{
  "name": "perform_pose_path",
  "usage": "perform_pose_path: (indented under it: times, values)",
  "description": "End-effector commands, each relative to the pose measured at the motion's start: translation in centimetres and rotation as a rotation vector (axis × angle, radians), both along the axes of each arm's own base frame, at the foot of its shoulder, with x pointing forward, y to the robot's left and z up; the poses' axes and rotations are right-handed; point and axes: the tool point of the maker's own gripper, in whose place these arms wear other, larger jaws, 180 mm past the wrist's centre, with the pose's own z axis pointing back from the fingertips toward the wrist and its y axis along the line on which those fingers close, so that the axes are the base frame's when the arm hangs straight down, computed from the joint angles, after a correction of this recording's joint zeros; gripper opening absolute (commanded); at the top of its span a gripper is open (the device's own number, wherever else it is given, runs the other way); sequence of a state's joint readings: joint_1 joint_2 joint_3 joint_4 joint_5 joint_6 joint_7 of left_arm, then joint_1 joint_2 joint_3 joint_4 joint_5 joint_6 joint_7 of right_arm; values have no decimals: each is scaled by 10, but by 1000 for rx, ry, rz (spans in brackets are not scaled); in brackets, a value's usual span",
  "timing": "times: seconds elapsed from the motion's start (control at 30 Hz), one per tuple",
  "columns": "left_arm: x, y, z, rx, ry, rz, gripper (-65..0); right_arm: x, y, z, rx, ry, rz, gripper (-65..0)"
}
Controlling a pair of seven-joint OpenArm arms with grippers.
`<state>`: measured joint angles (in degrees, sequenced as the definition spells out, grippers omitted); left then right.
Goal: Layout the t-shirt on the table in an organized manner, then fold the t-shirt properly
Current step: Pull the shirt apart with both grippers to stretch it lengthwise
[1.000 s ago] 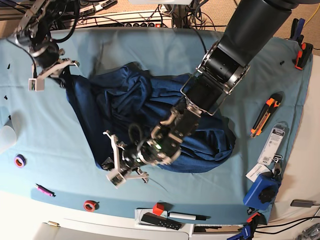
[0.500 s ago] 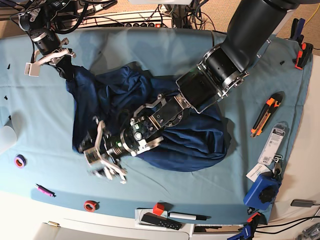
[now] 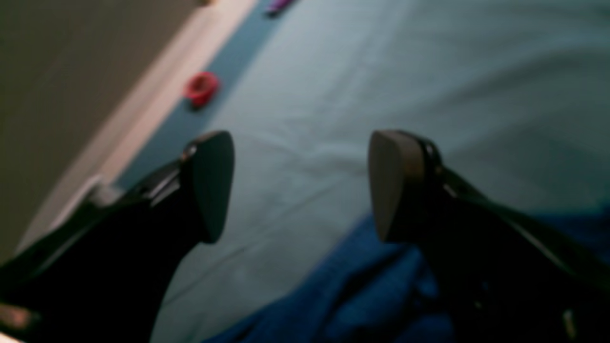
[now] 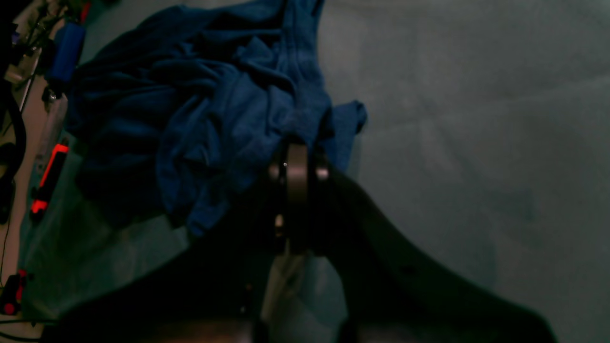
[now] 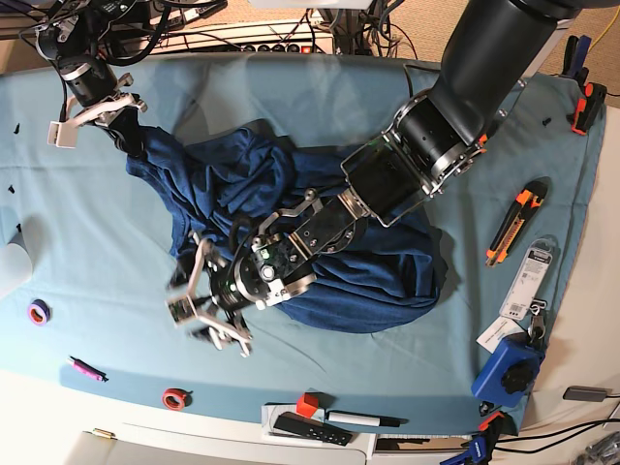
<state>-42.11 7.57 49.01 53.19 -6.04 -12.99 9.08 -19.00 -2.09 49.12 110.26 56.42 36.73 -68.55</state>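
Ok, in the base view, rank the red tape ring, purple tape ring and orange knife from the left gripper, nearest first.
From the left gripper:
1. Red tape ring, just below it near the front edge.
2. Purple tape ring, out toward the view's left edge.
3. Orange knife, far across on the view's right.

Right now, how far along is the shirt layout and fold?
Early, still laying out. Done: nothing looks flat; the t-shirt lies bunched and wrinkled mid-table. In hand: the right gripper is shut on one edge of the shirt, stretched toward the far corner; the left gripper is open over bare cloth beside the near edge, holding nothing. Left: spread the shirt flat, then every fold.
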Motion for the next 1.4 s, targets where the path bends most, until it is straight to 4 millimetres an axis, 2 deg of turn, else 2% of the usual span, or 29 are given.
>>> perform_pose_path:
  times: [0.0,0.17,0.2,0.27,0.33,0.47,0.57,0.67,0.77,0.97,1.07,1.17,1.27,1.37]
  values:
    - [0,-16,30,-48,-44,-40,-215,5,-3,13,-13,-55,1,-650]
    - [-6,-15,19,-20,32,-49,-217,5,0,14,-43,-64,42,-650]
    - [-6,-16,22,-47,57,-41,-217,5,0,14,-44,-63,44,-621]
    - [-8,-18,25,-82,90,-36,-228,4,0,13,-44,-55,47,-463]
    - [-9,-18,27,-86,96,-40,-236,2,1,10,-44,-41,54,-363]
    - [-8,-11,32,-92,133,-45,-236,1,-2,10,-56,-30,60,-353]
    - [-3,-2,46,-174,213,-45,-236,5,-12,19,-94,-52,67,-353]
    - [8,21,65,-292,304,-45,-236,13,-24,34,-134,-109,58,-353]
    - [23,52,78,-389,380,-30,-236,23,-32,47,-169,-150,57,-353]
    - [47,126,85,-519,442,22,-236,56,-42,74,-234,-249,20,-353]
    - [54,166,75,-559,452,80,-236,71,-49,87,-276,-292,-9,-353]
    - [54,202,54,-582,474,147,-236,82,-56,96,-319,-316,-36,-353]
    - [48,233,28,-599,512,216,-236,89,-61,103,-361,-332,-56,-354]
    - [38,258,6,-645,538,274,-236,99,-56,104,-415,-346,-46,-354]
